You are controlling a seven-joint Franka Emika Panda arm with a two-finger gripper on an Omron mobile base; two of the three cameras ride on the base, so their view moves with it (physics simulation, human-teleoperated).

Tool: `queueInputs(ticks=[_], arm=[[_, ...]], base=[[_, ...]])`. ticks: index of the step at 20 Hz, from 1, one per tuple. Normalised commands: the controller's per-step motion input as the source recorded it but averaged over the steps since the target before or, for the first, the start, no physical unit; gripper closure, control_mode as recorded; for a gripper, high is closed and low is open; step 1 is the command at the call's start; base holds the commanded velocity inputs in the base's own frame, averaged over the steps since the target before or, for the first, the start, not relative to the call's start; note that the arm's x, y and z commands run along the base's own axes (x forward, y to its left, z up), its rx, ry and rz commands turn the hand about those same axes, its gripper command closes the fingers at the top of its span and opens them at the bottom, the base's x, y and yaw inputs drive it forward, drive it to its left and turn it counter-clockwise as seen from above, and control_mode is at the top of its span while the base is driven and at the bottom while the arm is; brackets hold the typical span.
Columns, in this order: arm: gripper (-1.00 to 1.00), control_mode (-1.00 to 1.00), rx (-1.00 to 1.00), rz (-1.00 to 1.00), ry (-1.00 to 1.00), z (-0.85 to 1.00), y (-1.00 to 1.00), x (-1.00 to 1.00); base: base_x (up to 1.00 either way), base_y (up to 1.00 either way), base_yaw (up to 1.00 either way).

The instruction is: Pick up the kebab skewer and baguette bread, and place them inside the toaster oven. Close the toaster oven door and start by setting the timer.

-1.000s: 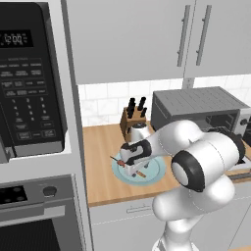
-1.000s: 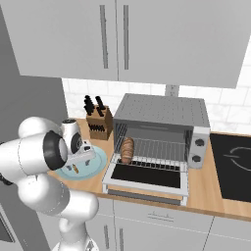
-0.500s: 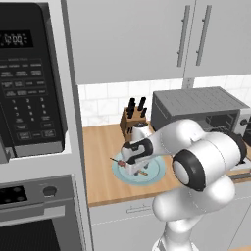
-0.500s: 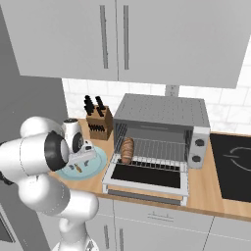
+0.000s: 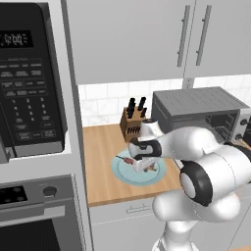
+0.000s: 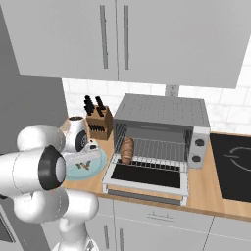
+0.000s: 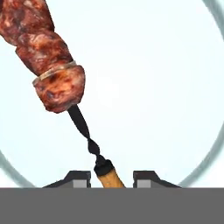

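Observation:
The kebab skewer (image 7: 56, 65) lies on a pale blue plate (image 7: 166, 78); its dark stick leads to an orange handle end that sits between my fingertips (image 7: 79, 177). My gripper (image 7: 111, 177) is open around that end, low over the plate (image 5: 122, 174), with a small gap on each side. The skewer (image 5: 128, 160) pokes out to the left of the hand (image 5: 143, 166). The baguette bread (image 6: 127, 149) rests on the wire rack inside the toaster oven (image 6: 162, 110). The toaster oven door (image 6: 147, 177) hangs open, flat toward the counter's front.
A knife block (image 5: 132, 123) stands just behind the plate. The toaster oven (image 5: 196, 105) is to the plate's right, its knob panel (image 6: 198, 149) at its right end. A black microwave (image 5: 29, 78) fills the left wall; a dark cooktop (image 6: 233, 164) lies far right.

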Motion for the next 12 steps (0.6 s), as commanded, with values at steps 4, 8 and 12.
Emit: queueInputs(ticks=[4, 8, 12], arm=[[1.0, -1.0, 0.08, 0.0, -0.01, 1.0, -0.3, -0.85], [1.0, -1.0, 0.07, -0.06, -0.04, 1.0, -0.57, -1.0], [1.0, -1.0, 0.04, -0.26, 0.0, 0.85, -0.86, -0.76]], base=[[0.0, 0.0, 0.0], [0.0, 0.0, 0.0], [0.0, 0.0, 0.0]])
